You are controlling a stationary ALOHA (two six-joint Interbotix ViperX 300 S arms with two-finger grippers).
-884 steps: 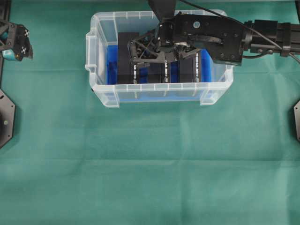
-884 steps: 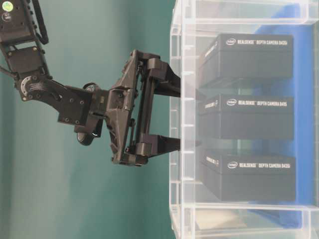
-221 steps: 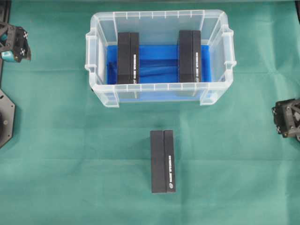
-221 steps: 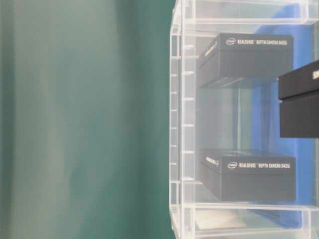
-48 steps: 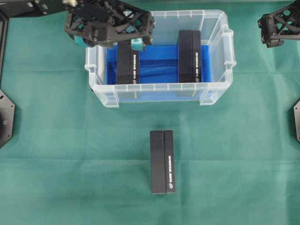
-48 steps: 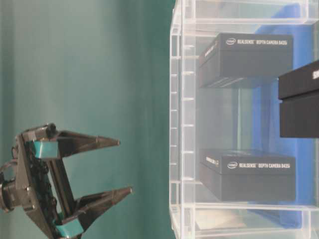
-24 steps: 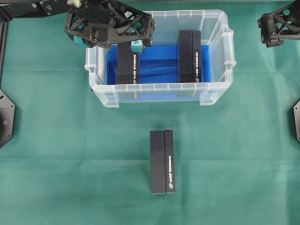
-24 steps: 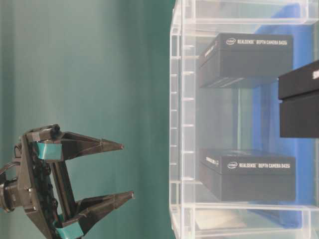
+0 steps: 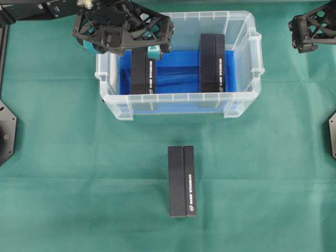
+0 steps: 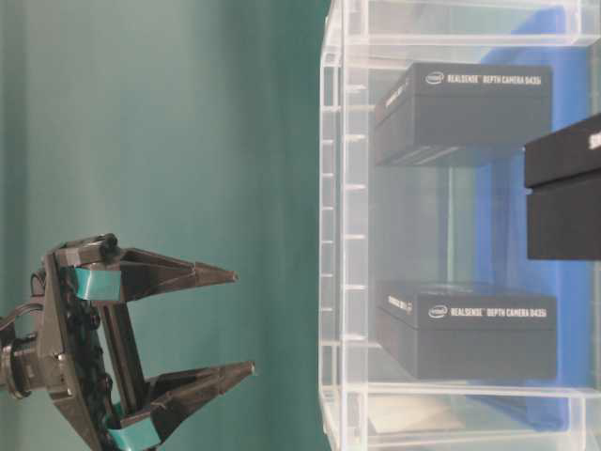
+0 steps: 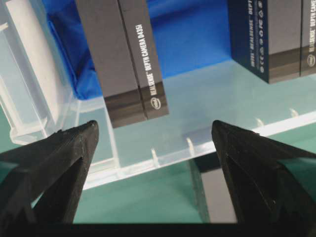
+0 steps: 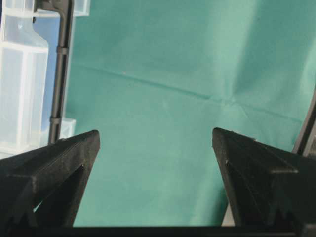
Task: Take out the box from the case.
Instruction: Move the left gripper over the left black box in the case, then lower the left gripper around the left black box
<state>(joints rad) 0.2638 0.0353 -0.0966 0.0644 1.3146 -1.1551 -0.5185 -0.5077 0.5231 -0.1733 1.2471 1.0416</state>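
One black box (image 9: 181,181) is already lying out on the green cloth (image 9: 79,173), well clear of the bin and toward the near edge of the table, roughly midway along it. Two more boxes are sitting inside the bin (image 9: 247,79), which is standing near the far edge: the left box (image 9: 143,73) is resting by the bin's left wall, the right box (image 9: 212,63) by its right wall, with bare blue lining (image 9: 176,73) showing between them. So, as far as the task goes, one box is out and two are waiting; I judge the left one is next.

The left gripper (image 9: 157,39) is hanging over the bin's far left corner, above the far end of the left box, its jaws spread wide and holding nothing. In the table-level view its tips are standing short of the bin's rim, not yet inside. The right gripper (image 9: 310,26) is sitting off by the table's far right corner, jaws also spread and empty, well apart from the bin.

The boxes are looking like matte cardboard, long and flat-sided, with crisp edges, a seam running lengthwise and small white print at one end. The bin is clear, slightly milky plastic with a ribbed rim and moulded handles, its walls looking smooth and glossy. The cloth is looking soft, with faint creases. The left gripper's fingers (image 10: 178,274) are hard black plastic, tapering to points, with teal tape near their bases.
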